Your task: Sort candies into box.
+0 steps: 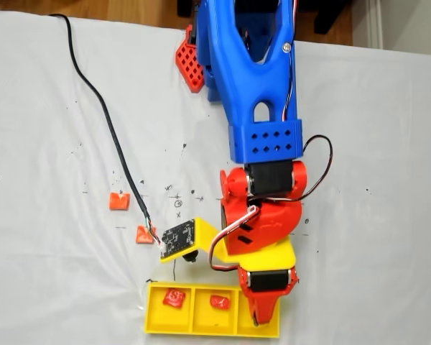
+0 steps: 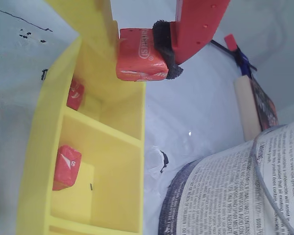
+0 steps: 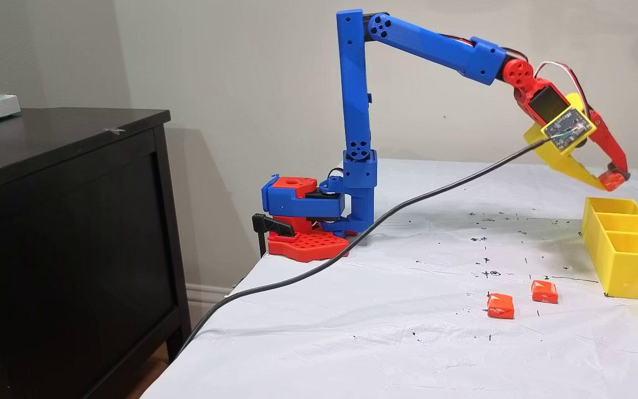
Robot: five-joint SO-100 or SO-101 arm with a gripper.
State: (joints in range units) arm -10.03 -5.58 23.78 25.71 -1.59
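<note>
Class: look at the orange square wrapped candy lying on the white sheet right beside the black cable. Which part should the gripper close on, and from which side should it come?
Grip the orange square wrapped candy across its two flat opposite sides, coming straight down from above. It lies flat and low on the white sheet, and the black cable crowds one side, so line the fingers up along the cable.

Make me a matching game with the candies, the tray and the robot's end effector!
Things:
1. yellow tray
2. end effector
3. two orange candies
4. black cable

Places or states:
A. lying loose on the white cover
B. trails across the table
C. shut on a candy above the tray
D. has a red candy in two compartments

Pairs: 1-D, 2-C, 3-A, 4-B
</note>
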